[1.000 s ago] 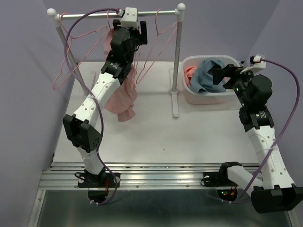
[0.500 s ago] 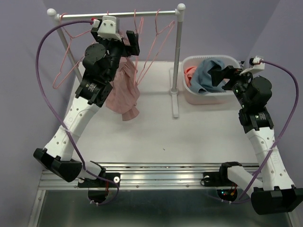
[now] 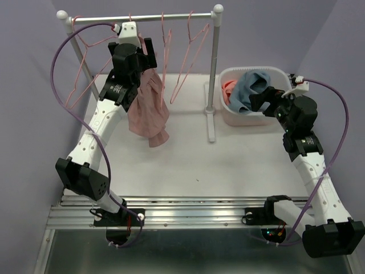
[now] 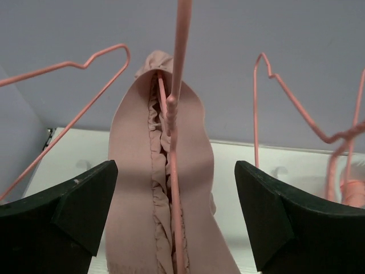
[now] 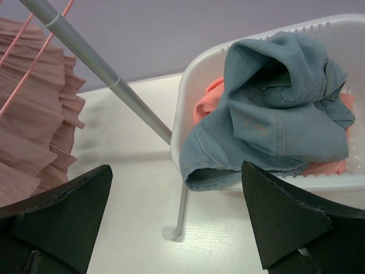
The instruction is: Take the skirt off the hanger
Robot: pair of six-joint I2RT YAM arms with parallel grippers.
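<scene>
OK, left gripper (image 4: 173, 168) spread, skirt (image 4: 131, 171) just ahead, hem cut off; right gripper (image 5: 177, 167) spread, basket (image 5: 180, 123) ahead.

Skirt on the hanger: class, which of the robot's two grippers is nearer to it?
Left. The left gripper is right at the skirt, open, with one finger on either side of the hanging fabric. The right gripper is well off to the side, by the white basket.

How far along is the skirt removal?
Done: nothing yet; the skirt is on its hanger. In hand: the left end effector is open, straddling the skirt, not gripping. Left: grip it and pull it off. The right end effector is open by the basket.
</scene>
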